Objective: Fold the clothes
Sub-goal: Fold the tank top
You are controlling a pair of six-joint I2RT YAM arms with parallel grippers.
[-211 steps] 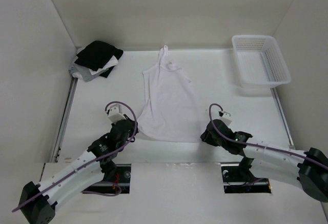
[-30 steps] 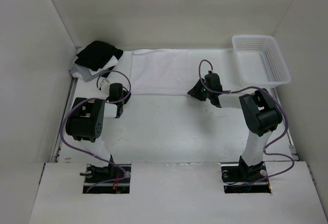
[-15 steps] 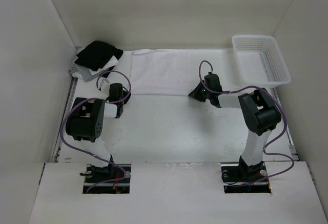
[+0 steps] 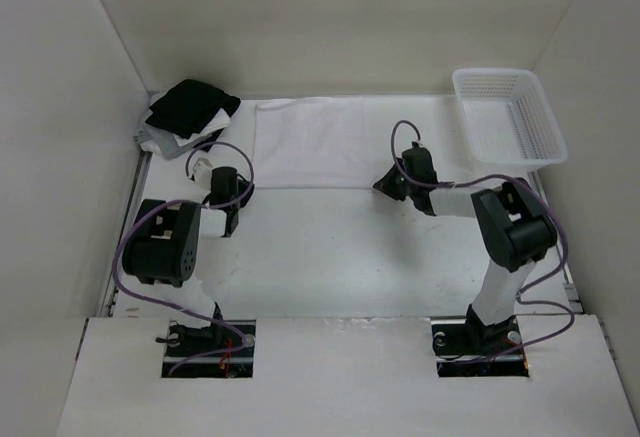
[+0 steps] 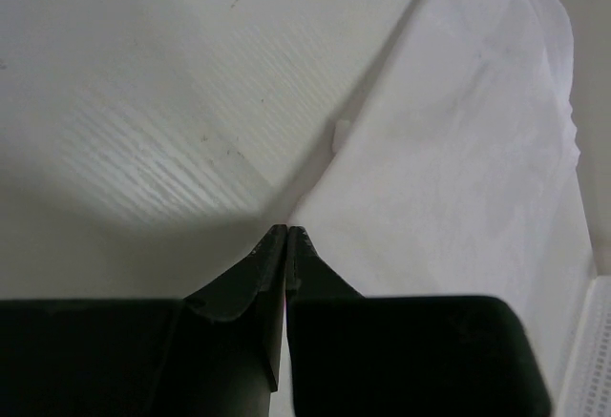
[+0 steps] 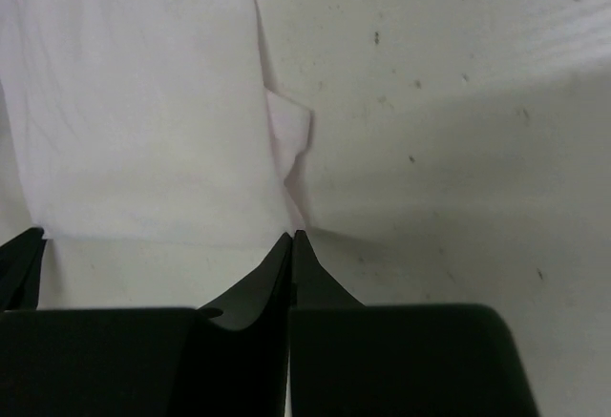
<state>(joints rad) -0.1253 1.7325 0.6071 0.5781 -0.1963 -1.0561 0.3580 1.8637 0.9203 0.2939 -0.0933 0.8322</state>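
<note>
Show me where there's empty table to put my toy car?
The big bare stretch of table lies in front of the folded tank top, between left arm and right arm. The back is crowded: garment pile left, basket right.

Fingers [image 5: 250, 279] pressed together; tips meet a corner of the white tank top [image 5: 458, 178]; table [image 5: 143, 102] at left.

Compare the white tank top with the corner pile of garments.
The tank top is all white; the pile mixes black, white and grey. The tank top lies flat as a rectangle; the pile is heaped. The shut left gripper and right gripper meet the tank top's near corners, not the pile. Both lie at the far side.
</note>
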